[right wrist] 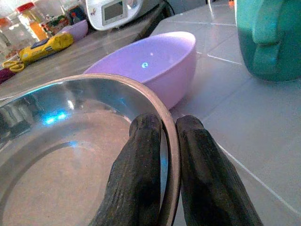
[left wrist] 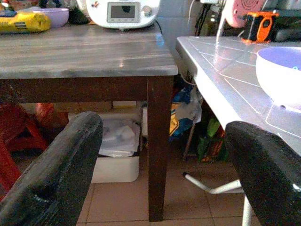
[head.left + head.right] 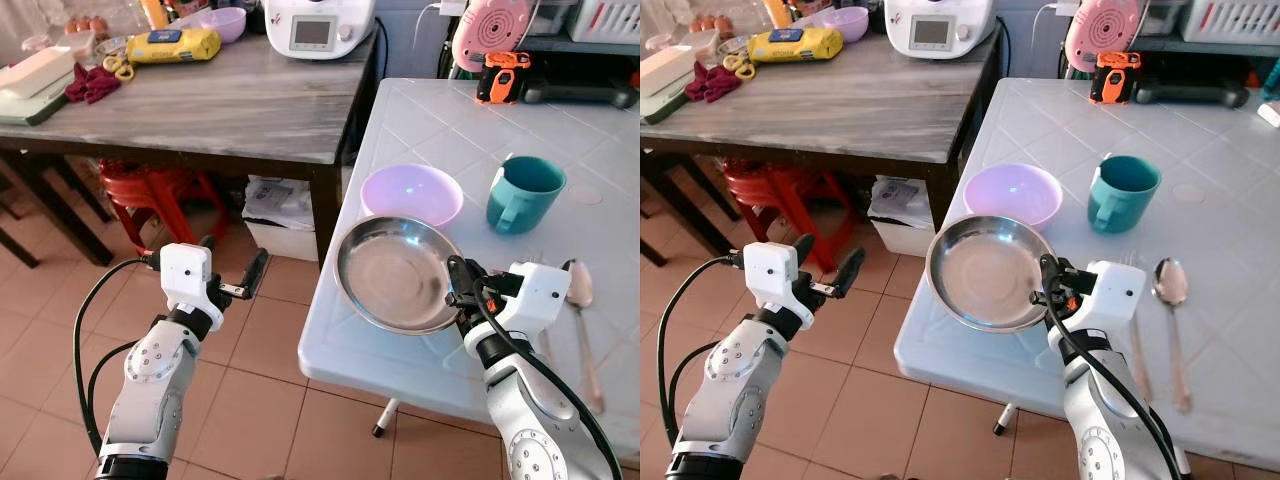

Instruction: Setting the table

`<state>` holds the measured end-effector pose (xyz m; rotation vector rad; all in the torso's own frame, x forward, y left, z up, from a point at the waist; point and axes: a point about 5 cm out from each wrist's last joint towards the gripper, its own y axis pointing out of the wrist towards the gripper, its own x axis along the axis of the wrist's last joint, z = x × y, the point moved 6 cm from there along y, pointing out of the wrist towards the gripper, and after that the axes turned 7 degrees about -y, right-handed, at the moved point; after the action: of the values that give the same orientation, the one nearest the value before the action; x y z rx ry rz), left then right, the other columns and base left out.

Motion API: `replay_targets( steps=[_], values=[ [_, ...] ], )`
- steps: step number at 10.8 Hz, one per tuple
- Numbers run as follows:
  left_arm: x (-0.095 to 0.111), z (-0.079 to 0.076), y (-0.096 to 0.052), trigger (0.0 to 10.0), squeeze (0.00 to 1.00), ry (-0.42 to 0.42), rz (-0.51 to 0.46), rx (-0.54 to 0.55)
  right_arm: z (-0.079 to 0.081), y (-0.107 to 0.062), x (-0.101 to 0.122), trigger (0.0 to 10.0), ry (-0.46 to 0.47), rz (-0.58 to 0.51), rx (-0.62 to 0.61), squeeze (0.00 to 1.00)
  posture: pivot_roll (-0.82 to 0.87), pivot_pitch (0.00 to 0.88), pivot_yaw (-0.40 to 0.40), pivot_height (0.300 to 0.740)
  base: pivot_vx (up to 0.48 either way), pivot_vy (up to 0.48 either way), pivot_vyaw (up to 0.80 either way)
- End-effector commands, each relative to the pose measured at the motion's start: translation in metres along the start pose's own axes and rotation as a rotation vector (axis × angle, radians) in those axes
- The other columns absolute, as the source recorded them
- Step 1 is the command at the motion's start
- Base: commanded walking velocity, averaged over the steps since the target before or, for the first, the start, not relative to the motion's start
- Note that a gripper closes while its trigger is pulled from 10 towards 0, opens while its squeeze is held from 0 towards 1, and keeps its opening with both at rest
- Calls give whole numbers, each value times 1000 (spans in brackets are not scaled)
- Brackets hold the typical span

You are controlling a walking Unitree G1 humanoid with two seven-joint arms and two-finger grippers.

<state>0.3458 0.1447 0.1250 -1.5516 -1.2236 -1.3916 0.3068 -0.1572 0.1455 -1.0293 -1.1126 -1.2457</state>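
**Right gripper clamped, left gripper spread and raised**

The right arm (image 3: 525, 420) rises from about 5 o'clock in the head view, its silver forearm angled up toward 11 o'clock, a black cable looping along it. The right gripper (image 3: 458, 290) points toward 11 o'clock. In the right wrist view its two black fingers (image 1: 141, 169) lie almost together, pinching a thin metal rim between them.

The left arm (image 3: 150, 390) comes up from about 7 o'clock, elbow bent, a black cable curving out beside it. The left gripper (image 3: 232, 268) points toward 2 o'clock with its fingers (image 2: 51, 174) spread wide apart, holding nothing, in the air.
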Motion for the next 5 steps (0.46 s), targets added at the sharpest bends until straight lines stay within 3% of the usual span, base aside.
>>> replay_targets(
  steps=[1, 5],
  values=[
    [-3, 7, -2, 10000, 0, 11, 13, 22, 7, 0, 2, 10000, 5, -11, 19, 0, -77, 90, 96, 740, 0, 356, -631],
    [-3, 2, 0, 10000, 0, 15, 10, 2, 7, -1, -1, 10000, 0, -7, 18, 0, -77, 89, 97, 740, 0, 440, -583]
  ],
)
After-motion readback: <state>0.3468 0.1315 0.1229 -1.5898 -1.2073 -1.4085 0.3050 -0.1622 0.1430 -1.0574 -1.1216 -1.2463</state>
